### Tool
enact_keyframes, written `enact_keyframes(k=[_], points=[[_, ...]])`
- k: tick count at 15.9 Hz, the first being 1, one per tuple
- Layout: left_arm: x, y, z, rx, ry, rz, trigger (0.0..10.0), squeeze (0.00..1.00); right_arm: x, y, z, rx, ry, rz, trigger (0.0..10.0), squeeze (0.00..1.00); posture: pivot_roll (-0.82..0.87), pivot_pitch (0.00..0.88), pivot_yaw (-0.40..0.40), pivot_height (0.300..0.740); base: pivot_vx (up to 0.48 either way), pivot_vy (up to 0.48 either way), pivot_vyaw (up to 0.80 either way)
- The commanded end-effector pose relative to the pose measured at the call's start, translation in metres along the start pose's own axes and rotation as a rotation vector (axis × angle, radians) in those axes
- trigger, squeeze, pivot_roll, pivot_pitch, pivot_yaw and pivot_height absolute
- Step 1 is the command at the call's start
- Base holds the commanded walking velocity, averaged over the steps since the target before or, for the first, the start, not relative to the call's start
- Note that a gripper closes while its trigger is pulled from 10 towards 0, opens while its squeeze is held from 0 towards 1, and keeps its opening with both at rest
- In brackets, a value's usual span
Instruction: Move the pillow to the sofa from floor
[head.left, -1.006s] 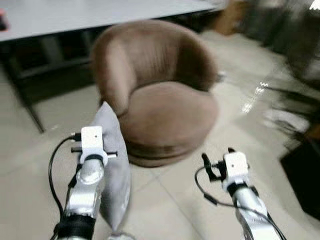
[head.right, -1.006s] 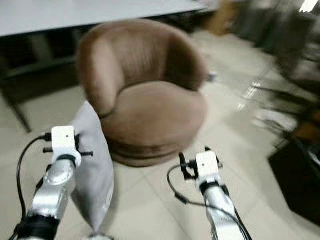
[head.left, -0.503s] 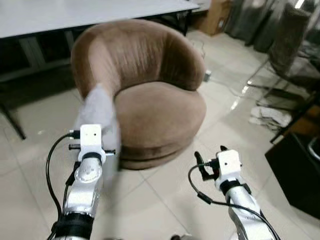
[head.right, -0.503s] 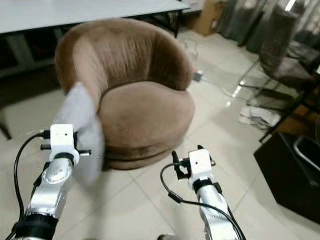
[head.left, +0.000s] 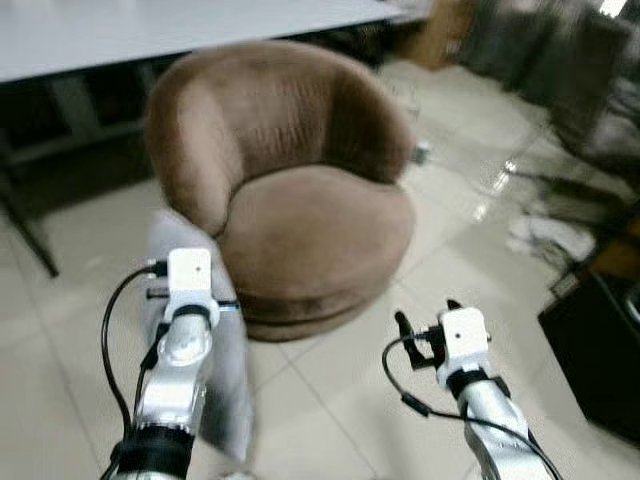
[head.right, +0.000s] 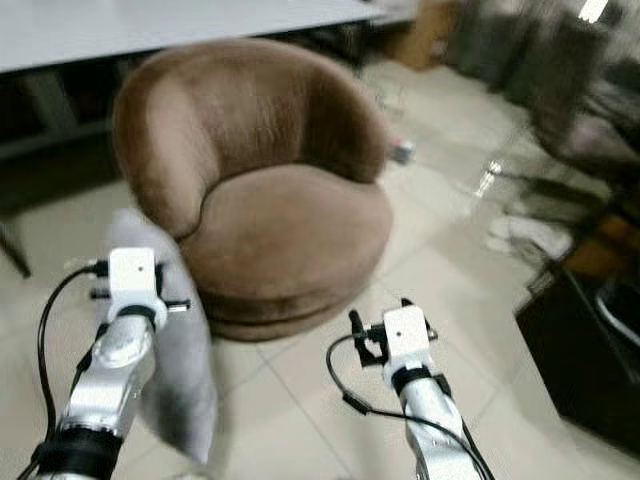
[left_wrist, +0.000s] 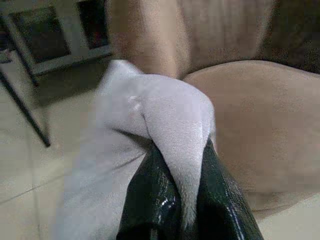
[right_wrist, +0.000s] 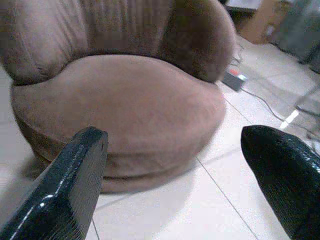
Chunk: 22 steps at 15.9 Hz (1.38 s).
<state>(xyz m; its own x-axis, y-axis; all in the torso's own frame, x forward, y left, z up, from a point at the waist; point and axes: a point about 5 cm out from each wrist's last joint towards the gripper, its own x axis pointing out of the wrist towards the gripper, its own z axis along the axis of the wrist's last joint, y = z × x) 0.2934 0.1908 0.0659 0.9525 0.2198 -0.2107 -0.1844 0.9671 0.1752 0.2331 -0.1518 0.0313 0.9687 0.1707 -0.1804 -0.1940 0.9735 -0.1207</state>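
Left eye view: brown sofa (head.left: 300, 190) fills frame centre; grey pillow (head.left: 200, 330) hangs lower left beside it, off the floor (head.left: 330, 400), pinched tight in left claw (left_wrist: 182, 200). Right claw (right_wrist: 180, 170) wide open, holding nothing, lower right.

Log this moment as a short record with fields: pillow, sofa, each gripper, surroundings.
pillow: grey, hanging off the floor beside the sofa
sofa: round brown seat, nothing on its cushion
left gripper: shut on a pillow corner
right gripper: open, holding nothing, facing the sofa front
surroundings: tiled floor; white table behind sofa
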Motion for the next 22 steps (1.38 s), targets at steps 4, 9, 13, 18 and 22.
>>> enact_keyframes(k=[4,9,13,18,22], points=[[0.005,-0.001,0.041,0.001,-0.141,-0.005,0.0,0.0,0.0,0.0,0.003,-0.002,-0.005,-0.002,10.0,0.11,0.11,0.062,-0.086,0.74,0.48,0.0,0.0],[0.006,-0.005,0.052,0.009,-0.169,-0.021,0.0,0.0,0.002,0.001,0.001,-0.002,0.004,-0.004,10.0,0.1,0.12,0.052,-0.081,0.74,0.48,0.0,0.0],[0.004,-0.013,0.061,0.099,-0.211,-0.069,0.0,0.0,0.004,0.003,-0.002,0.001,0.011,-0.001,10.0,0.11,0.12,0.047,-0.076,0.74,0.468,0.0,0.0],[0.007,-0.007,0.062,0.099,-0.196,-0.038,0.0,0.0,0.005,0.008,-0.005,0.007,0.016,0.004,10.0,0.1,0.13,0.036,-0.064,0.74,0.404,-0.255,0.0],[0.007,-0.008,0.057,0.092,-0.183,-0.047,0.0,0.0,0.007,0.009,-0.006,0.004,0.017,0.01,10.0,0.1,0.13,0.029,-0.062,0.74,0.289,-0.21,0.0]])
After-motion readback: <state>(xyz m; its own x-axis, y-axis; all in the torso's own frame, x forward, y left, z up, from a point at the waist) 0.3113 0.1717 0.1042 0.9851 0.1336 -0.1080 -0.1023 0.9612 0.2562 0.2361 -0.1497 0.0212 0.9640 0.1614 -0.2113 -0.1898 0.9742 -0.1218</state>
